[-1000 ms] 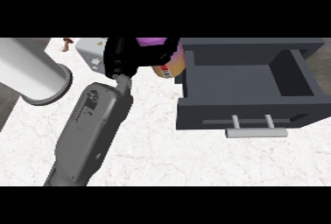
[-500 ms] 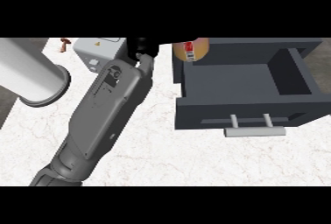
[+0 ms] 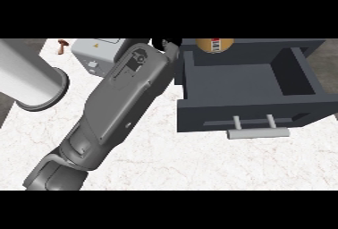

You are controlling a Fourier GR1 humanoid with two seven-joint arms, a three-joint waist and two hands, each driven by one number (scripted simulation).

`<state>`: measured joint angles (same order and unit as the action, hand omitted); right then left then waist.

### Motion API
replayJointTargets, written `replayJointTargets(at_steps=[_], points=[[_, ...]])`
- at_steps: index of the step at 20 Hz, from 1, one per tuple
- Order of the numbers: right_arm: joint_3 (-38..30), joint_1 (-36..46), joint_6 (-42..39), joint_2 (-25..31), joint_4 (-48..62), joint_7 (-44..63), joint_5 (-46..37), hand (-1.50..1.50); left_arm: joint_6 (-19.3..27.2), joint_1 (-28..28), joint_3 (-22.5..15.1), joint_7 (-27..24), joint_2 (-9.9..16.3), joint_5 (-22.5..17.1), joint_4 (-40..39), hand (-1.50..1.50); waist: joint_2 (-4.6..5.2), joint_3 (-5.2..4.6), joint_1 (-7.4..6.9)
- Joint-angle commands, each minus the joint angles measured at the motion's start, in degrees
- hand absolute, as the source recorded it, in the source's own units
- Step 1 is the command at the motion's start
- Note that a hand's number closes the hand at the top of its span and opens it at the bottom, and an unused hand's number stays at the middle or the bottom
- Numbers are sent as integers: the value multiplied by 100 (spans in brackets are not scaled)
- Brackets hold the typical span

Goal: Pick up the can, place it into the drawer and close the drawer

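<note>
Can over the drawer's far edge, release still to come

Can: a small cylinder with a brown-gold body and a white label with red print (image 3: 215, 44) shows at the far edge of the view, just over the far wall of the open dark grey box-shaped drawer (image 3: 191, 80). A sliver of the black hand (image 3: 166, 43) shows just left of the can, at the end of the long grey forearm (image 3: 119, 103) that crosses the worktop diagonally. Whether its fingers are clamped on the can or apart I cannot tell; the view cuts them off. The other hand does not show.

To do this step well, I judge the can should come nearer, past the far wall and over the drawer's flat floor, then go low before the fingers part, so a round can does not tip or roll. The forearm lies close to the drawer's left wall and should keep off it.

The drawer looks rigid and matt, with a pale grey bar handle (image 3: 257, 132) on two posts at its near face. The worktop is white marble-patterned stone (image 3: 198, 165). A broad pale cylinder (image 3: 30, 78) stands at the left, and a light grey boxy appliance (image 3: 99, 56) sits between it and the forearm.
</note>
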<state>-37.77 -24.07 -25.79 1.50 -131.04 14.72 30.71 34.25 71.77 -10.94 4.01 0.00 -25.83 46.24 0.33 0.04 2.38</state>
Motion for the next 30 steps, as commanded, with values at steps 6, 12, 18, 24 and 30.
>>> replayJointTargets(at_steps=[6,12,18,24,30], points=[[40,253,18,57,123,25,-101,-150,175,500,-733,-671,0,-1143,-906,150,33,3,117],[122,167,-64,-143,100,-116,-152,-150,361,795,-1150,-701,0,-1518,-1324,150,28,7,145],[191,394,-18,-60,106,49,-180,-150,669,686,-1839,-760,0,-2094,-1413,150,56,12,259],[-4,499,72,247,226,264,-91,-150,814,819,-2033,-899,0,-2297,-1797,-150,67,10,262],[202,349,47,-139,-125,194,-243,-150,1182,765,-2356,-1026,0,-2601,-1816,-150,65,9,299]])
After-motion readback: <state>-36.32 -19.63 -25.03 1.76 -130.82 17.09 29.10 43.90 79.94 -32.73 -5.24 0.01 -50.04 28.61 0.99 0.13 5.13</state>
